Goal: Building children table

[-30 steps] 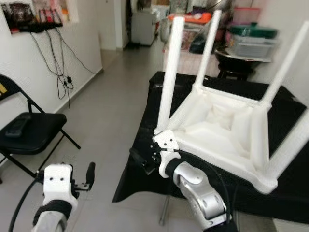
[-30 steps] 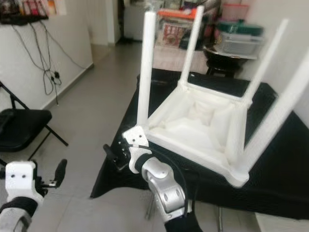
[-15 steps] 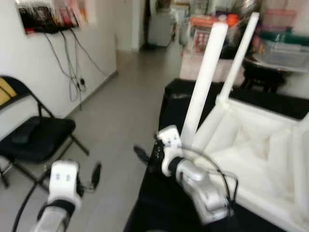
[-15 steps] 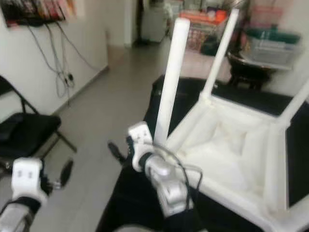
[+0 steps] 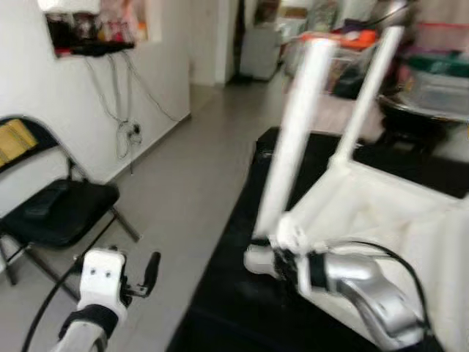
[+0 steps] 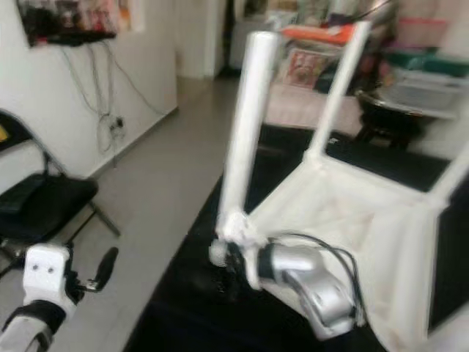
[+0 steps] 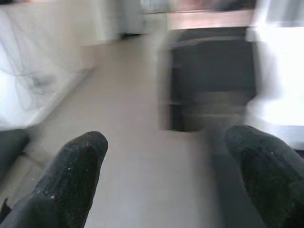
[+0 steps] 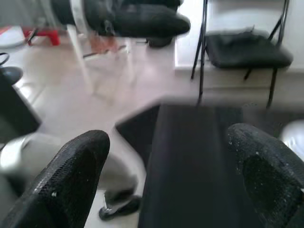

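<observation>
On the black-covered table (image 5: 242, 220) sits the white children table (image 5: 381, 213), flipped upside down with its legs sticking up; pics are pretty blurry; right gripper (image 8: 171, 156) is down at the near corner by the base of the closest leg (image 5: 293, 139), fingers spread wide apart over the black cloth, nothing between them; left gripper (image 7: 166, 166) hangs low over the grey floor (image 5: 183, 176), fingers also apart; black folding chair (image 5: 55, 209) stands by the wall.
</observation>
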Robot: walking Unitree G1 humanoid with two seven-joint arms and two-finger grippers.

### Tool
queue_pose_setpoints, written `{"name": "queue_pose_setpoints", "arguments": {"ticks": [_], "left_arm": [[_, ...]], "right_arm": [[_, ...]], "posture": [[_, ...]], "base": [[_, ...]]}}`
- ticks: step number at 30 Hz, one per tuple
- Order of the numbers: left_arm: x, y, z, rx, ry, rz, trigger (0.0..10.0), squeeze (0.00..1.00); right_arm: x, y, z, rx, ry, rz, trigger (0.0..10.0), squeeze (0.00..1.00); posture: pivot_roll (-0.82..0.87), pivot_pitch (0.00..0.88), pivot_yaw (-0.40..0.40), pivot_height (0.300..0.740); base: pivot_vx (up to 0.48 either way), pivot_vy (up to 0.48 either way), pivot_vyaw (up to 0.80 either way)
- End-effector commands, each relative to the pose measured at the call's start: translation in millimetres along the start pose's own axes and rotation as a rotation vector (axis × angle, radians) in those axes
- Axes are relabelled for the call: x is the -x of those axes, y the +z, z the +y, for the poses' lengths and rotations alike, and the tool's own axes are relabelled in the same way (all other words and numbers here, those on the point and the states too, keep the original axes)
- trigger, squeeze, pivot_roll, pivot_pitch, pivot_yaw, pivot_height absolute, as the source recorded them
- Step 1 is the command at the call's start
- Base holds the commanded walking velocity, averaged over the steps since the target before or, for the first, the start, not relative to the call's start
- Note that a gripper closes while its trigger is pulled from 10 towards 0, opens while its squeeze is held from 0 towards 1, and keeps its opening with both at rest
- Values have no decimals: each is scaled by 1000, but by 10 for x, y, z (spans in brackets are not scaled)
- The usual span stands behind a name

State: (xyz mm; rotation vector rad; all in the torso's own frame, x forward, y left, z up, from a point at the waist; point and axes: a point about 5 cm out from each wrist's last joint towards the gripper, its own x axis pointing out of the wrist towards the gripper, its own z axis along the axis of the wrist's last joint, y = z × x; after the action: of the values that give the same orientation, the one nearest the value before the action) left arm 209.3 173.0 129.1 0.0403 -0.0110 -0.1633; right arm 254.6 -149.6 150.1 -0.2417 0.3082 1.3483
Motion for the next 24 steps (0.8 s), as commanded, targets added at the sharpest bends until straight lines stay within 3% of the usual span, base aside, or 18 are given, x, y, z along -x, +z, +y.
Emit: {"name": "queue_pose_setpoints", "arguments": {"ticks": [1,3,7,9,15,18,24], "left_arm": [[7,45,31,0,7,-22,10000,0],[14,47,32,1,3,-21,10000,0],[16,49,32,1,1,-20,10000,0],[19,51,33,1,-11,-18,10000,0],[18,57,20,-6,-36,-18,10000,0],[22,69,-19,-29,-76,-22,10000,0],[23,74,-30,-31,-84,-24,10000,0]], "right_arm": [[-9,114,-22,36,14,-23,10000,0],[136,102,-116,55,-48,45,10000,0],[197,88,-155,66,-78,83,10000,0],[293,21,-276,88,-200,204,10000,0],[296,-5,-298,75,-264,283,10000,0],[192,-7,-281,1,-335,320,10000,0],[140,-26,-224,-20,-317,342,10000,0]], "posture": [[32,45,-54,740],[30,47,-51,740],[27,50,-48,740],[22,52,-44,740],[21,54,-44,740],[21,55,-45,740],[16,57,-49,740]], "base": [[0,0,0],[0,0,0],[0,0,0],[0,0,0],[0,0,0],[0,0,0],[0,0,0]]}}
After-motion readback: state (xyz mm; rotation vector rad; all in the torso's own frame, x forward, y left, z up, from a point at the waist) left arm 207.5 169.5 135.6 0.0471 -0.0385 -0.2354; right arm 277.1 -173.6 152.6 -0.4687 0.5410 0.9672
